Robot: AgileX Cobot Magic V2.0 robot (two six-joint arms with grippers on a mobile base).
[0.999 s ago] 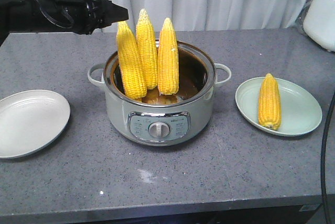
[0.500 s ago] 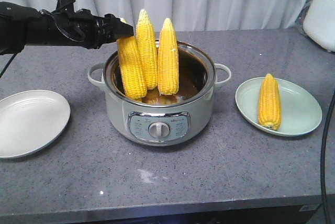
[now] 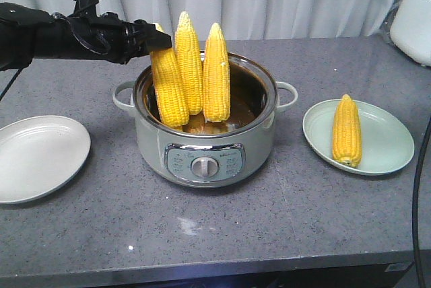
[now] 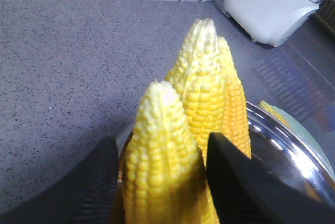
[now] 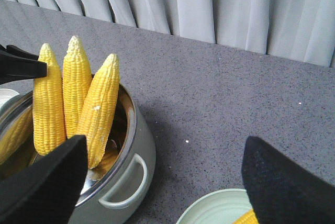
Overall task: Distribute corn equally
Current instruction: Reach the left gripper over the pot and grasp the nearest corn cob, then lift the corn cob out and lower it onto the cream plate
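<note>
Three corn cobs stand upright in a pale green pot [image 3: 205, 141]: the left cob [image 3: 167, 79], the middle one [image 3: 189, 66] and the right one [image 3: 216, 76]. Another cob [image 3: 347, 131] lies on the right plate [image 3: 387, 150]. The left plate [image 3: 37, 157] holds nothing. My left gripper [image 3: 158, 40] reaches in from the left and straddles the top of the left cob [image 4: 162, 166]. Its fingers [image 4: 94, 187] sit on either side with thin gaps. My right gripper [image 5: 165, 145] hangs wide open, high over the table on the far right side.
A white appliance [image 3: 412, 25] stands at the back right corner of the grey counter. Curtains hang behind the counter. The pot's handles [image 3: 287, 93] stick out on both sides. A cable [image 3: 419, 187] runs down the right edge.
The left arm dropped and slid right from a second ago, bringing its fingers around the left cob's tip. It has barely moved in the last half second. The cobs stayed put.
</note>
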